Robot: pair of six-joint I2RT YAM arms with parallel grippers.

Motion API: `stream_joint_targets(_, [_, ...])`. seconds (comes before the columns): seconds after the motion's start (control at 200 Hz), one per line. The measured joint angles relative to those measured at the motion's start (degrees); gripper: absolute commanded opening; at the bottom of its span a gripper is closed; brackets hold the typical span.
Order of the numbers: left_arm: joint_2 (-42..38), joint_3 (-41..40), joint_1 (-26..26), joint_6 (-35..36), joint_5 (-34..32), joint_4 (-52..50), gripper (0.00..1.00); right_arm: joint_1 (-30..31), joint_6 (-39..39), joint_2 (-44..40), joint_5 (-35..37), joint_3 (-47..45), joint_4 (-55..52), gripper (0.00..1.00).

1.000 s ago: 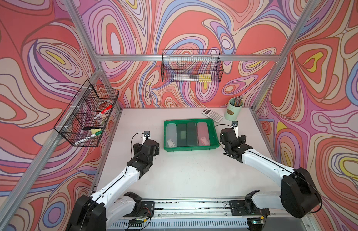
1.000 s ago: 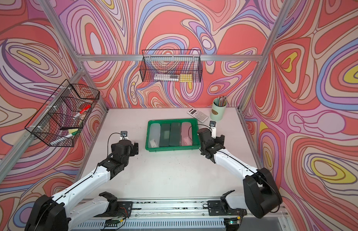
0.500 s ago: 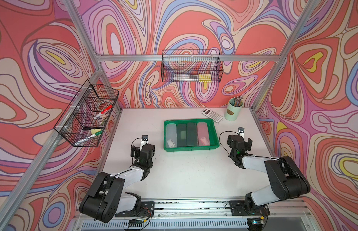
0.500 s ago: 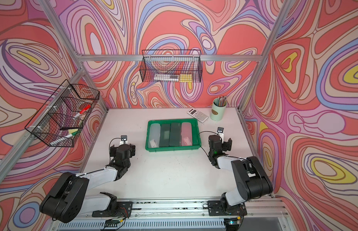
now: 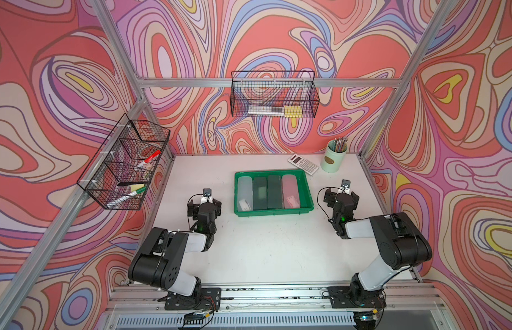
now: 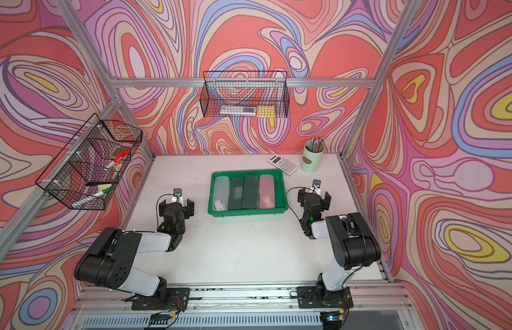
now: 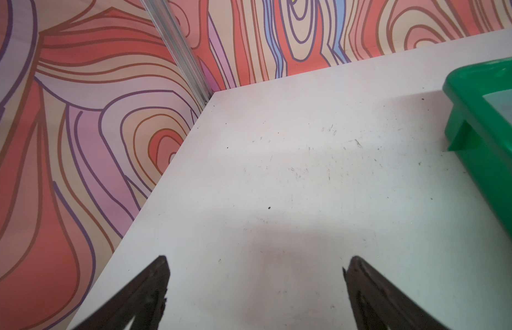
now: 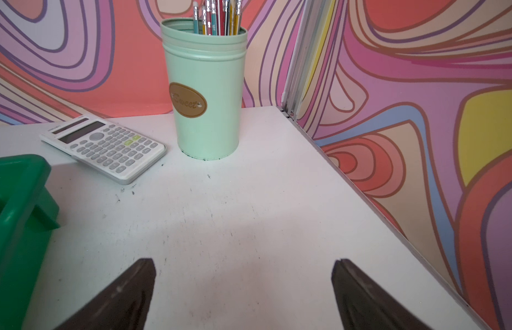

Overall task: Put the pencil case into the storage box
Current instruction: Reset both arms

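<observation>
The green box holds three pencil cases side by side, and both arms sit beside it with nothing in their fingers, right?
Not quite. The box holds four cases, not three: a clear case, two dark green cases and a pink case, as both top views show. The rest is right: the left gripper and right gripper hold their fingers open and empty.

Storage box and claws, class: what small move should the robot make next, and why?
Probably park and stop: four pencil cases lie side by side in the storage box, none shows on the table, and the left claw and right claw stand open, empty.
</observation>
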Motion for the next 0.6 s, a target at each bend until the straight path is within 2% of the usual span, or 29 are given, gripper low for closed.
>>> stream_joint_targets(0.336, [0.1,7.5,6.4,-3.4,11.4,-9.2,0.99,-3.0,0.7,1.1,-8.5,-0.9,2.6,0.98])
stream_joint_targets(0.406, [0.1,6.1,6.7,-3.8,13.4,-8.0,0.99,-3.4,0.9,1.5,-9.2,-1.2,3.3,0.98])
stream_joint_targets(0.501, [1.0,0.0,7.0,-3.8,16.4,-0.3,0.99,-3.4,1.1,1.6,-9.9,-1.4,4.0,0.98])
stream_joint_targets(0.601, [1.7,-1.3,7.2,-3.8,18.4,-2.2,0.99,-3.4,1.1,1.6,-10.3,-1.4,4.4,0.98])
